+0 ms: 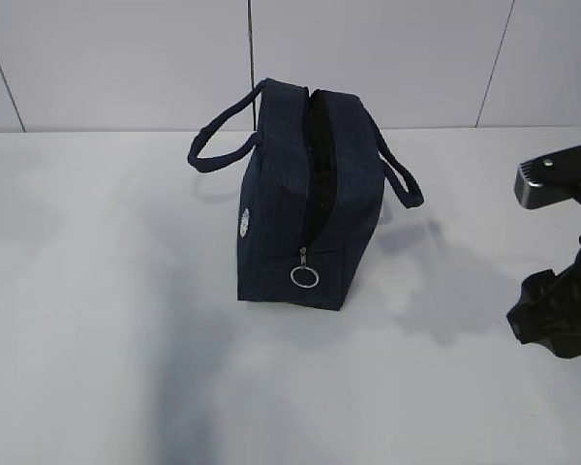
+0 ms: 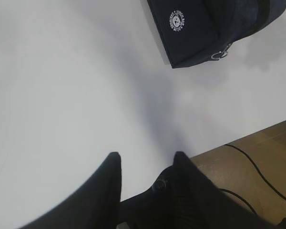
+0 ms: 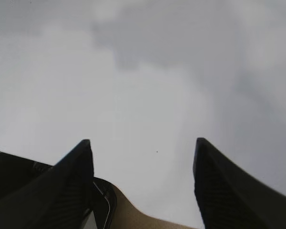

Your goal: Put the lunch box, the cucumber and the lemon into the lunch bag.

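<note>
The dark navy lunch bag [image 1: 300, 194] stands upright at the middle of the white table, its top zipper open and its silver ring pull [image 1: 304, 277] hanging at the front end. The inside is dark, so its contents cannot be made out. The lunch box, the cucumber and the lemon are out of view. In the left wrist view my left gripper [image 2: 148, 155] is partly open over bare table, well short of the lunch bag [image 2: 205, 28]. My right gripper [image 3: 143, 140] is open and empty. The right arm [image 1: 557, 310] sits at the right edge, apart from the bag.
The bag's two loop handles [image 1: 218, 136] stick out to either side. A brown wooden surface [image 2: 257, 162] with black cables lies beyond the white table's edge, close to my left gripper. A tiled wall [image 1: 387, 58] runs behind the table.
</note>
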### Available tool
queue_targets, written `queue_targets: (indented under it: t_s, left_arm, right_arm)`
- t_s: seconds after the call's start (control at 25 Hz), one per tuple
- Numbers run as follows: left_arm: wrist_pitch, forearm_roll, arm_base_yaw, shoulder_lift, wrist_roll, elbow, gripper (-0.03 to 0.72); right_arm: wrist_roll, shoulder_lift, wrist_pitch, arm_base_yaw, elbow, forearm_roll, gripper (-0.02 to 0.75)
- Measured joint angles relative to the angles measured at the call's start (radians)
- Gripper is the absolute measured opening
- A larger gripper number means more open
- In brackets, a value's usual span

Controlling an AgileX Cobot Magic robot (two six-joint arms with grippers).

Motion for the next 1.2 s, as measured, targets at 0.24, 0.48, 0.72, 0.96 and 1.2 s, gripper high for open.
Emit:
queue_targets:
  t_s: [0.24,0.48,0.72,0.96,1.2]
  left_arm:
    - [0.0,0.0,0.0,0.0,0.0,0.0,0.241]
    - [0.0,0.0,0.0,0.0,0.0,0.0,0.241]
    - [0.0,0.0,0.0,0.0,-0.002,0.0,0.241]
    - [0.0,0.0,0.0,0.0,-0.002,0.0,0.241]
    - [0.0,0.0,0.0,0.0,-0.002,0.0,0.239]
  right_arm:
    - [-0.004,-0.008,-0.197,0.0,0.02,-0.015,0.49]
    - [-0.051,-0.037,-0.408,0.0,0.125,0.022,0.49]
    - [-0.06,-0.044,-0.698,0.055,0.243,0.002,0.49]
    - [-0.062,0.071,-0.944,0.105,0.28,-0.091,0.49]
    - [-0.063,0.275,-1.192,0.105,0.282,-0.222,0.49]
